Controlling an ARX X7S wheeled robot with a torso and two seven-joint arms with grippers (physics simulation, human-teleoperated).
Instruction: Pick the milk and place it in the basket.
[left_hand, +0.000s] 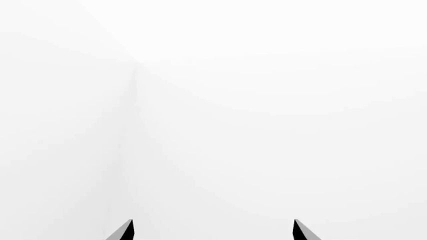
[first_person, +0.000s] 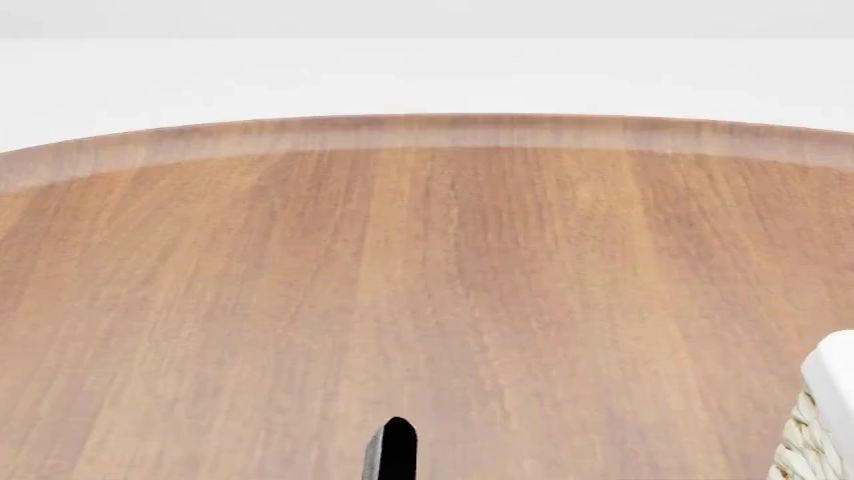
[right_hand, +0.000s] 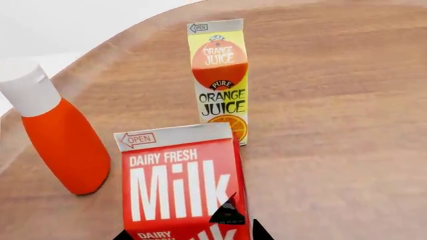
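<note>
My right gripper sits right at the milk; in the right wrist view the carton fills the near field dead ahead at twelve o'clock, its red gable towards me and its long axis upright on the wooden table. Dark fingertips show at either side of its lower part, so the jaws look spread around it, but whether they are pressing it I cannot tell. Beyond it, at about one o'clock, stands the orange juice carton; at ten o'clock stands the orange bottle with its white cap.

My left gripper is spread, facing only blank white, holding nothing.

The basket shows at the head view's four o'clock edge, so I judge the right arm nearer both.
</note>
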